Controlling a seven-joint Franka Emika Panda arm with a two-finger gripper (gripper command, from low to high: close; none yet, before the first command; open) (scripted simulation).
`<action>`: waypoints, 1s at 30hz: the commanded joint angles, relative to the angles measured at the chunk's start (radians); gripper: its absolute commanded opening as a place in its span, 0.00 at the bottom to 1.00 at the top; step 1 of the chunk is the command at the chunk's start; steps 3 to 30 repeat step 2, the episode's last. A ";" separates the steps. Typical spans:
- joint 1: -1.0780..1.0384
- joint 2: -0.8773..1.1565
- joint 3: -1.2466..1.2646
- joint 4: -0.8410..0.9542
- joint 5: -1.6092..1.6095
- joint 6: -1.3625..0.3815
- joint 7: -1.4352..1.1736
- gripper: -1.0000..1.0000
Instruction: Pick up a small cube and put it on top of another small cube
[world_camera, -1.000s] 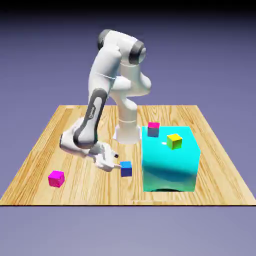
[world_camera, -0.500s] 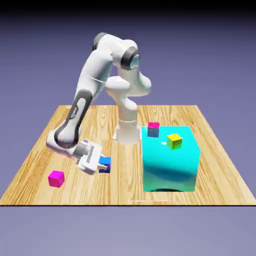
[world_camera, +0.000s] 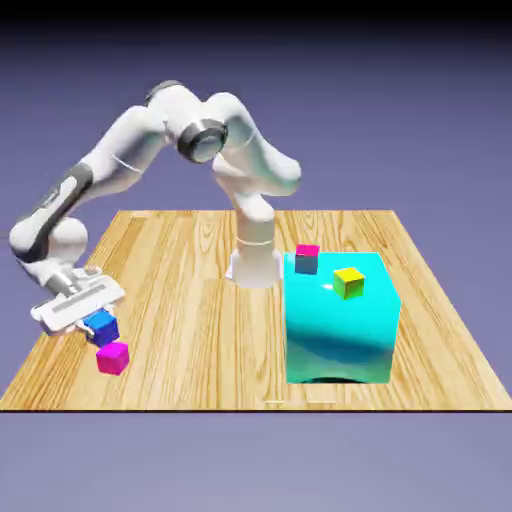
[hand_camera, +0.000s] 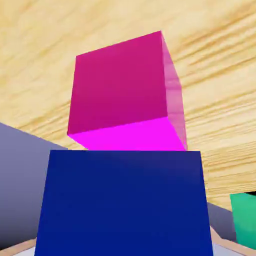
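Observation:
The small blue cube (world_camera: 103, 327) hangs tilted, off the wood, at the exterior view's left. My gripper (world_camera: 99, 320) is shut on it, and its white hand sits just above and to the left. The magenta cube (world_camera: 113, 357) rests on the table directly below and slightly right of the blue one, and I cannot tell whether they touch. In the hand view the blue cube (hand_camera: 125, 200) fills the bottom and hides both fingertips. The magenta cube (hand_camera: 120, 95) shows just beyond it.
A big cyan block (world_camera: 340, 330) stands on the wooden table (world_camera: 200, 300) at the right. It carries a yellow-green cube (world_camera: 349, 282) and a pink-topped teal cube (world_camera: 307, 259). The table's left edge lies close to the gripper. A green patch (hand_camera: 243, 220) shows at the hand view's lower right.
The arm has swung from beside the cyan block toward the exterior view's left. It took hold of the blue cube, lifted it and carried it over to the magenta cube.

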 joint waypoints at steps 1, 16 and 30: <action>-0.026 -0.025 -0.031 0.020 -0.043 -0.042 0.019 1.00; -0.047 -0.046 -0.057 0.036 -0.080 -0.078 0.034 1.00; -0.047 -0.046 -0.057 0.036 -0.080 -0.078 0.034 1.00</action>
